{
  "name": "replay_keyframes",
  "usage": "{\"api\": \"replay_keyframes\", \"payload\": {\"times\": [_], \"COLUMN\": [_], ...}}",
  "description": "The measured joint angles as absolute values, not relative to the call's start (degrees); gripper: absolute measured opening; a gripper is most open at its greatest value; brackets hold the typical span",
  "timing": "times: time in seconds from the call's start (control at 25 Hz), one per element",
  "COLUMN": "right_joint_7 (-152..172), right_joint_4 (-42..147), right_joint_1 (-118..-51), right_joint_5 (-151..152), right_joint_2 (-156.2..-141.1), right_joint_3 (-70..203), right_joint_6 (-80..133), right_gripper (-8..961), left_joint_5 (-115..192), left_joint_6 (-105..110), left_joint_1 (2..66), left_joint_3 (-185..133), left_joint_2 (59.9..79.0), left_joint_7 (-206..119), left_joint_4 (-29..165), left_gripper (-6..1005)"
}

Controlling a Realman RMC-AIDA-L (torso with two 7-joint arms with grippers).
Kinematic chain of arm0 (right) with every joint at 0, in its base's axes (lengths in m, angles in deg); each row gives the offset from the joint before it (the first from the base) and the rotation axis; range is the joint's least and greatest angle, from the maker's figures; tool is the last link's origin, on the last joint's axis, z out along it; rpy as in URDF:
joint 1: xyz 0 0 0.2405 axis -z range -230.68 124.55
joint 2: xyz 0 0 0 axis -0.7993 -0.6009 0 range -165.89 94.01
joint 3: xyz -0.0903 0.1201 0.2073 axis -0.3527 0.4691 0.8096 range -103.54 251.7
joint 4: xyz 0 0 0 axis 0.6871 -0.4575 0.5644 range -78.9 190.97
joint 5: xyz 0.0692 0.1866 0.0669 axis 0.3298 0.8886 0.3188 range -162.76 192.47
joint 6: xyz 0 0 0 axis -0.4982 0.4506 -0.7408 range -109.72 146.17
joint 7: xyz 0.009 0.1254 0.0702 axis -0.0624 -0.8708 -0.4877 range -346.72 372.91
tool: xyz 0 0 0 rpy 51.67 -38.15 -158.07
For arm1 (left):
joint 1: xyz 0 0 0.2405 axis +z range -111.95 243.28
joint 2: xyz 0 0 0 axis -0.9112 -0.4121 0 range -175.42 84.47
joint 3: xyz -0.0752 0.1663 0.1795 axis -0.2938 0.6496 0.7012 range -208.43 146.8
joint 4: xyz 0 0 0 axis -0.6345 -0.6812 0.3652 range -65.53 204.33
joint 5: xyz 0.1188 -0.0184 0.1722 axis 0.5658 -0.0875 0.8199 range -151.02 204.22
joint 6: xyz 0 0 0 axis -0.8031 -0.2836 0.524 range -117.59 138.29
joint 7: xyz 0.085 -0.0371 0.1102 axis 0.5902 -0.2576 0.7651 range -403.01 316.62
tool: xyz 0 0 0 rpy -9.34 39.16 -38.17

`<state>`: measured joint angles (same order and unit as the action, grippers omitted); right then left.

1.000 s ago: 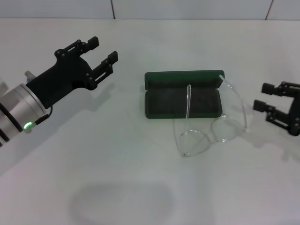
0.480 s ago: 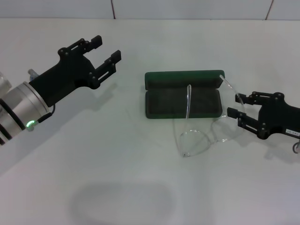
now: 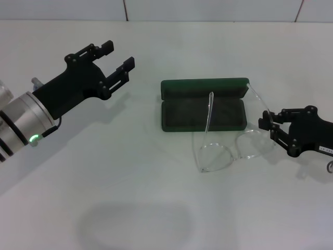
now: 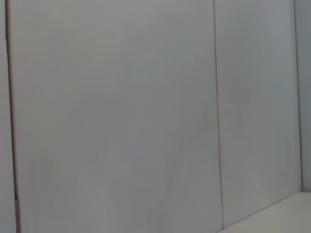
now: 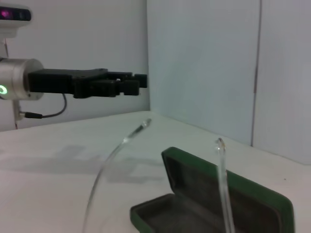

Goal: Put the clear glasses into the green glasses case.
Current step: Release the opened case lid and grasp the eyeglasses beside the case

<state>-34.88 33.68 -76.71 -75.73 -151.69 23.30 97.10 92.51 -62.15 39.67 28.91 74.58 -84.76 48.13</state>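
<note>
A: Where are the clear glasses (image 3: 231, 140) right now?

B: On the table, unfolded, lenses down on the robot's side of the green glasses case (image 3: 203, 105). One temple arm leans up over the case's open tray; the other rises past the case's right end, between the tips of the right gripper (image 3: 269, 126).

A: So they aren't in the case yet?

B: No. The case lies open, lid back, its dark lining bare apart from that temple crossing above it. By my reading nothing of the task is finished; the grasp itself is only being set up.

A: What is the right gripper doing?

B: Its fingers are nearly shut and still closing, pointing at the nearer lens and temple, with that temple between them. Whether a tip touches the plastic, I cannot tell.

A: And the other arm?

B: The left gripper (image 3: 115, 61) hovers with fingers apart, well away on the case's far side from the right gripper, holding nothing. Picking up, folding or fitting, and placing all remain.
</note>
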Motion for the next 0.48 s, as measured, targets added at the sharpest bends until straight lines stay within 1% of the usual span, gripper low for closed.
{"api": "replay_keyframes", "payload": {"times": [0.24, 0.48], "right_joint_7": [-37.0, -47.2], "right_joint_4": [33.6, 32.4], "right_joint_1": [-76.6, -77.3], "right_joint_5": [-75.6, -76.3], "right_joint_2": [-151.63, -150.46], "right_joint_3": [23.4, 22.9], "right_joint_6": [96.4, 99.9], "right_gripper": [136, 68], "left_joint_5": [92.6, 92.7], "left_joint_6": [-62.3, -62.6], "left_joint_1": [39.7, 39.9], "left_joint_3": [29.0, 29.1], "left_joint_2": [74.58, 74.58], "left_joint_7": [-84.8, -84.8], "left_joint_4": [48.1, 48.1], "left_gripper": [591, 591]}}
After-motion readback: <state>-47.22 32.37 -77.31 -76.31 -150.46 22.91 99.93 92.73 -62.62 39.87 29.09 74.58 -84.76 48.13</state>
